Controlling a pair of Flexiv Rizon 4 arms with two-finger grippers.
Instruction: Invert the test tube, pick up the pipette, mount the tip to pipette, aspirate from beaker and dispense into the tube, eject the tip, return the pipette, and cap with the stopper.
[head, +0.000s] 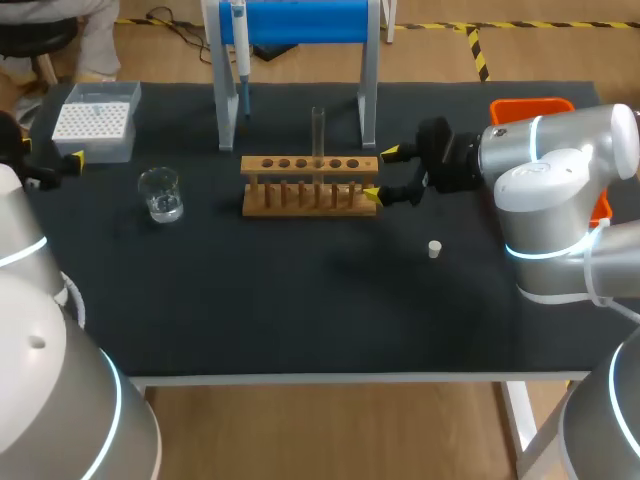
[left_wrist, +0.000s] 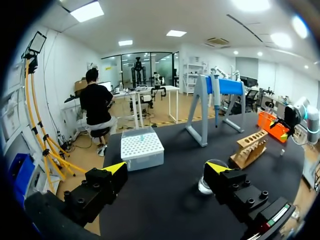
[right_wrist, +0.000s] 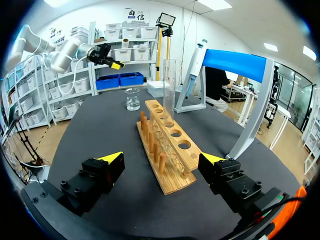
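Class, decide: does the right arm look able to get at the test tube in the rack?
Probably yes: the right gripper hangs open at the end of the rack, and nothing stands between it and the upright test tube.

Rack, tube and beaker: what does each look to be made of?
The rack looks like bare light wood, matte, with a pale tan surface, pegs and drilled holes. The tube is clear and glossy, glass or plastic; the background shows through it. The beaker is equally clear, probably glass, with what seems a little clear liquid inside.
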